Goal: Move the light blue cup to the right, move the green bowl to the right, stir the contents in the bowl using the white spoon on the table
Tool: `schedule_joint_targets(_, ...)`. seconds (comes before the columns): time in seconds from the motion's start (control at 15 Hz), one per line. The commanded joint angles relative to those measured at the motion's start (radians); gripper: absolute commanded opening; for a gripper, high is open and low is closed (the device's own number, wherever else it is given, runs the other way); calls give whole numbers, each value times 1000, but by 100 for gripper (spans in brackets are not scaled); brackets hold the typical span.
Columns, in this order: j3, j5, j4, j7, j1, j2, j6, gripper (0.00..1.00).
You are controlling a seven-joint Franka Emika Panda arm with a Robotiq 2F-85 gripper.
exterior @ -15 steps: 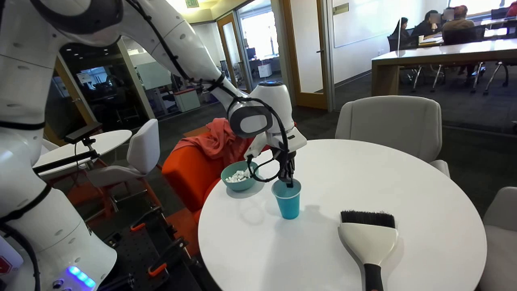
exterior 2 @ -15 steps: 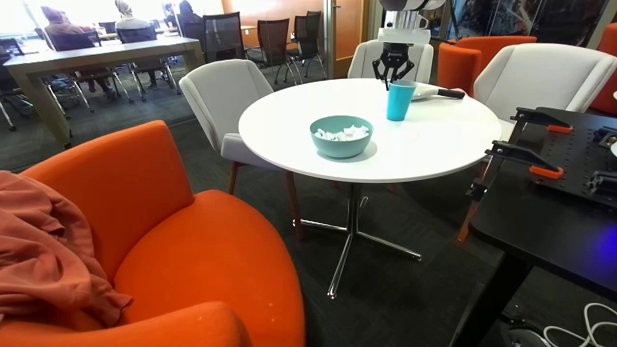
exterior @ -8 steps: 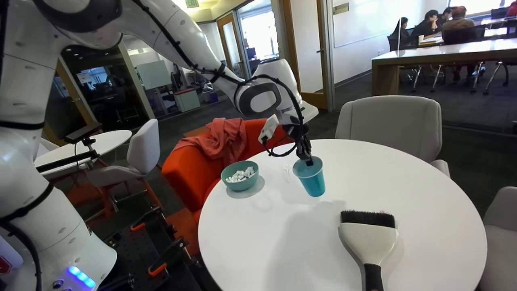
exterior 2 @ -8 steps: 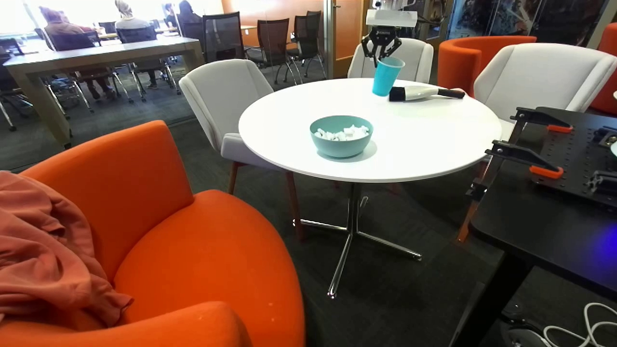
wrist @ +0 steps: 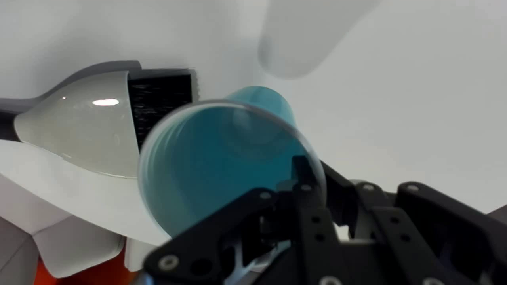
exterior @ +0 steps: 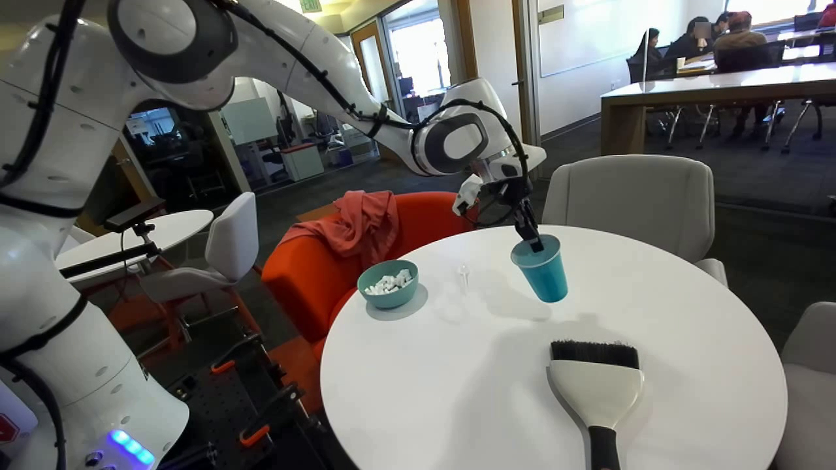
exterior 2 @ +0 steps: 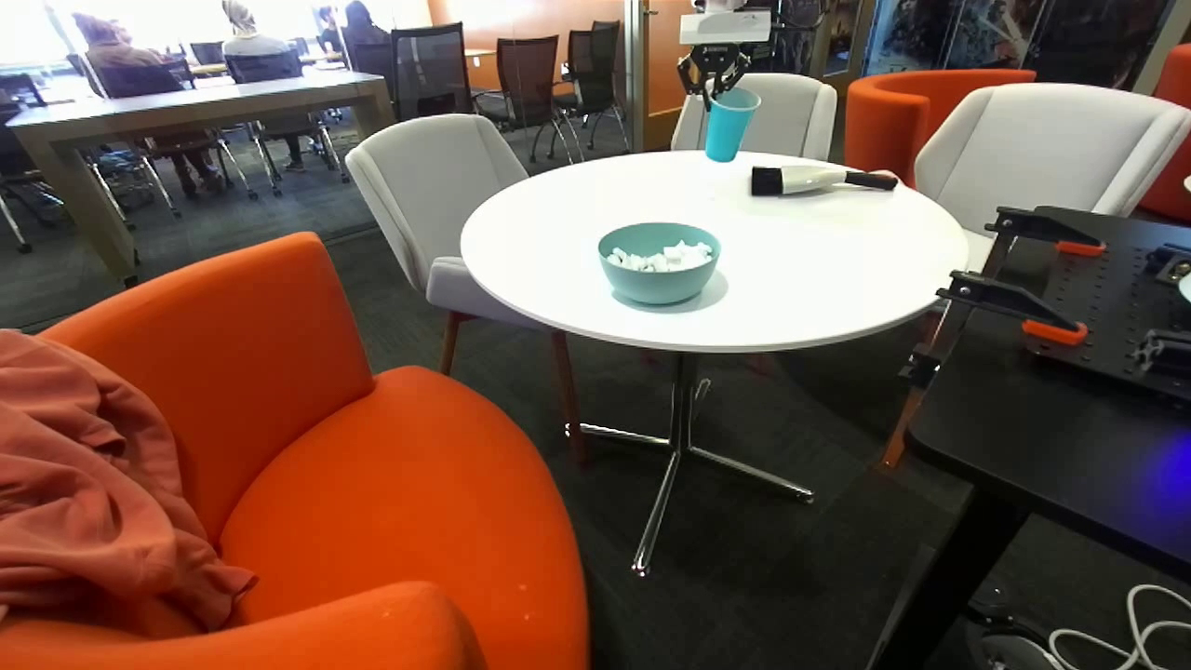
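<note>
Cup (exterior: pixel 548 277), bowl (exterior 2: pixel 659 287) and brush (exterior: pixel 595 388) come to one apiece. One round white table (exterior 2: pixel 837 270) bears the bowl and the brush; three pale chairs (exterior 2: pixel 437 177) stand around it in an exterior view, and one orange chair (exterior: pixel 297 281) has one reddish cloth (exterior: pixel 362 225) draped over it. The green bowl stands upright with a heap of small white lumps (exterior 2: pixel 684 256) in it, too crowded to count. The light blue cup is tilted and off the table, near the bristle end of the brush and well apart from the bowl. One pincer (wrist: pixel 317 170) grips it by the rim, with one finger (wrist: pixel 304 174) inside the cup and one outside.
</note>
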Motion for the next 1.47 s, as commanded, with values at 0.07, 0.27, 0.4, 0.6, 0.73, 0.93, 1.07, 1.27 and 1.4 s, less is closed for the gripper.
schedule_joint_targets(0.07,39,-7,221,-9,-71,132,-127,2)
schedule_joint_targets(0.27,77,4,299,-39,-115,185,-176,2)
schedule_joint_targets(0.4,97,8,339,-54,-138,214,-199,2)
schedule_joint_targets(0.6,112,8,376,-56,-157,242,-222,2)
schedule_joint_targets(0.73,114,4,394,-54,-159,257,-240,2)
schedule_joint_targets(0.93,113,0,407,-51,-157,268,-266,33)
schedule_joint_targets(1.07,114,-3,387,-55,-150,251,-265,46)
schedule_joint_targets(1.27,116,-7,311,-85,-136,189,-244,69)
schedule_joint_targets(1.4,113,-13,248,-112,-120,137,-225,84)
